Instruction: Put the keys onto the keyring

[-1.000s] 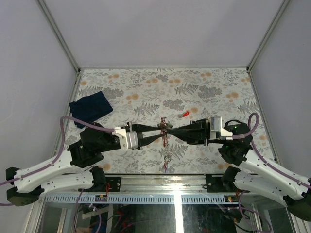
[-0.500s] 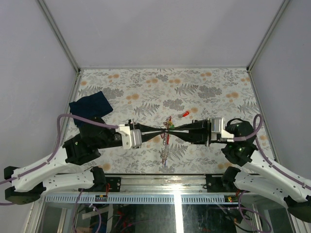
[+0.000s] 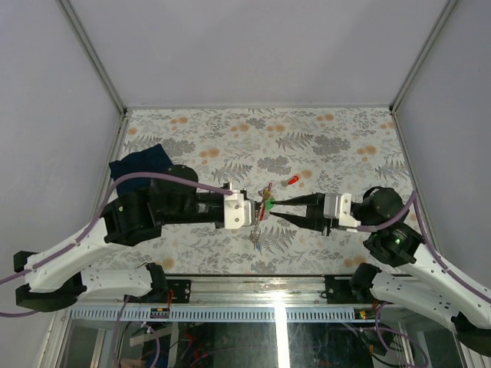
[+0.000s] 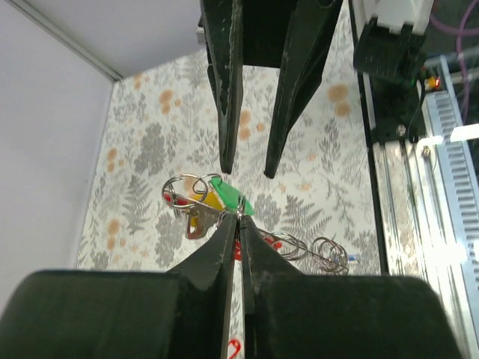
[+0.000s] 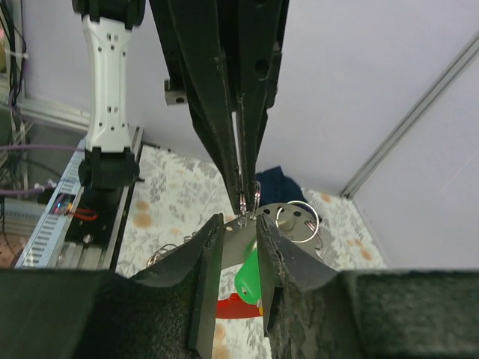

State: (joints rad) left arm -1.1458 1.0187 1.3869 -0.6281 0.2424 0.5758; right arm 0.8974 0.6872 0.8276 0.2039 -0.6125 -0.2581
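The keyring hangs in the air between both arms: a flat grey fob point(image 5: 278, 226) with holes, a thin ring point(image 5: 297, 221) and a red strap point(image 5: 236, 307) below. A green-tagged key point(image 4: 228, 196) and a yellow-tagged key point(image 4: 206, 200) dangle from it. My left gripper point(image 4: 239, 221) is shut on a small ring at the fob's edge. The right gripper point(image 5: 239, 226) is open, its fingers on either side of the fob's edge without pressing it. In the top view the left gripper point(image 3: 258, 208) and right gripper point(image 3: 271, 205) meet tip to tip at the keyring point(image 3: 265, 196).
A red-tagged key point(image 3: 292, 181) lies on the floral table behind the grippers. Metal rings point(image 4: 327, 253) and red pieces point(image 4: 274, 244) hang in the air from the keyring. A dark blue cloth point(image 3: 143, 165) sits at the left.
The right gripper has opened and let go of the keyring. The left gripper has closed fully on the ring, and its arm has pushed to the right.
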